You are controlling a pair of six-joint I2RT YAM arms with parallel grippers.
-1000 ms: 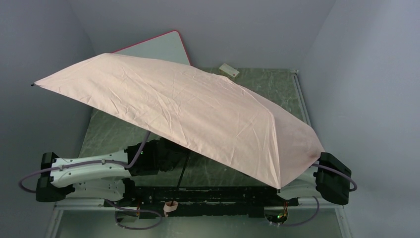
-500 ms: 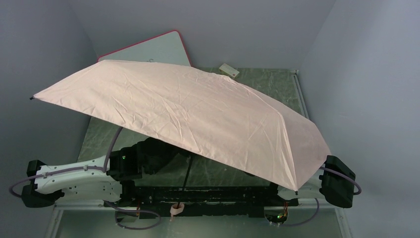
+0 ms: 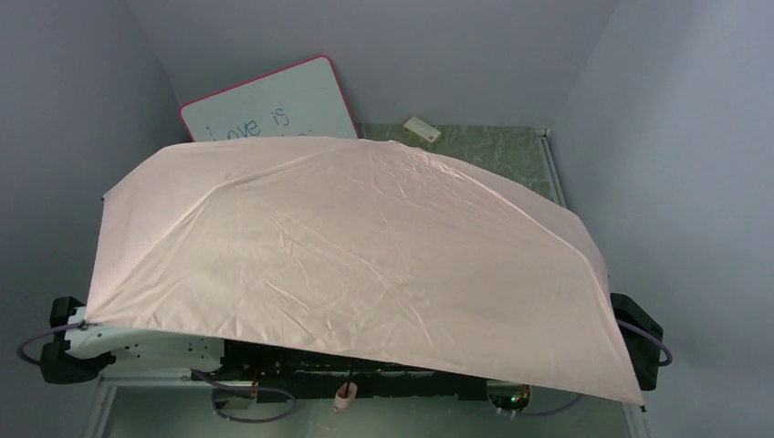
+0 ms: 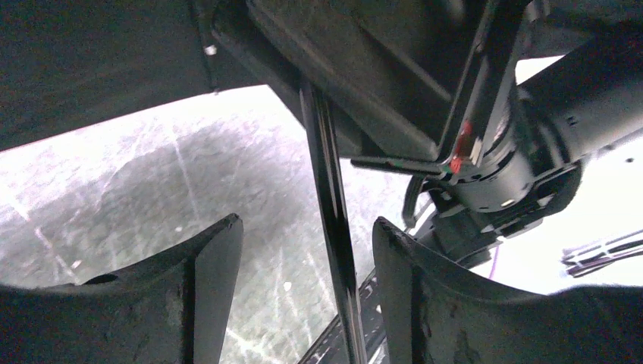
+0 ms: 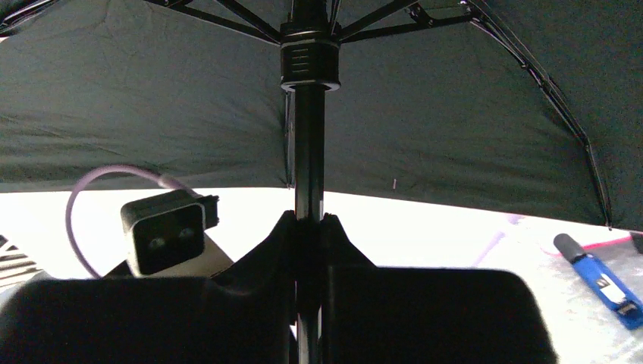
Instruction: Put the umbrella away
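The umbrella (image 3: pixel 365 255) stands fully open, spread above the table (image 3: pixel 493 146). Only the right hand (image 5: pixel 309 221) is clenched on its shaft (image 5: pixel 308 174). The left hand (image 4: pixel 305 243) is released, its fingers straddling the shaft without touching. On one narrow grip, the umbrella could twist or tip, and its edge might knock the whiteboard (image 3: pixel 274 105) behind.

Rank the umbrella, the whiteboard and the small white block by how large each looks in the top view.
1. umbrella, by far the largest.
2. whiteboard, its lower edge hidden behind the umbrella.
3. white block, the smallest.
The last two lie farther from the camera than the umbrella.
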